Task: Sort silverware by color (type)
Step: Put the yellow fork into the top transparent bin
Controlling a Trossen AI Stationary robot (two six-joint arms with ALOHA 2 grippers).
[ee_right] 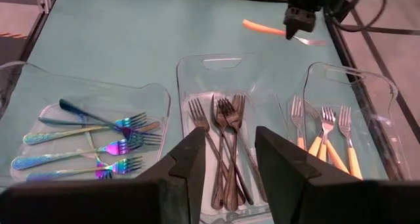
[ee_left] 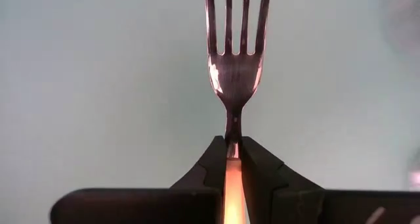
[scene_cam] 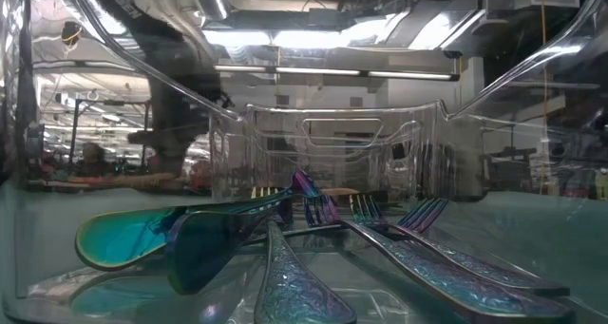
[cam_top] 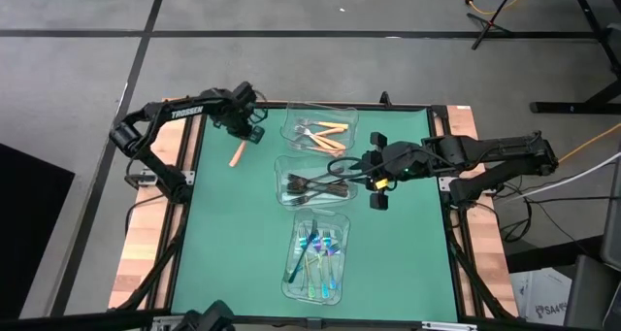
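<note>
Sorting nearly complete. Three clear plastic containers stand in a row on the green counter (cam_top: 233,263): the far container (cam_top: 320,129) holds the orange-handled forks (cam_top: 325,135), the middle container (cam_top: 312,181) the dark metal forks (cam_top: 318,184), and the near container (cam_top: 315,256) the iridescent blue-teal forks (cam_top: 318,253). One orange-handled fork (cam_top: 239,153) is outside, lifted above the counter just beside the far container; the left gripper (cam_top: 248,129) is over it with its fingers (ee_left: 259,175) clenched on the fork at the junction of orange handle and silver neck. By judgement, carrying this fork into the far container is the only step left, as no loose silverware shows on the counter. The right gripper (cam_top: 378,171) hangs beside the middle container, fingers apart and holding nothing. The left wrist view alone confirms the grasp, showing the tines projecting beyond the pinching fingers. The right wrist view shows all three sorted groups at once, with the left gripper and its fork beyond them. The low view looks through the wall of the near container at the iridescent forks and shows neither gripper clearly.
</note>
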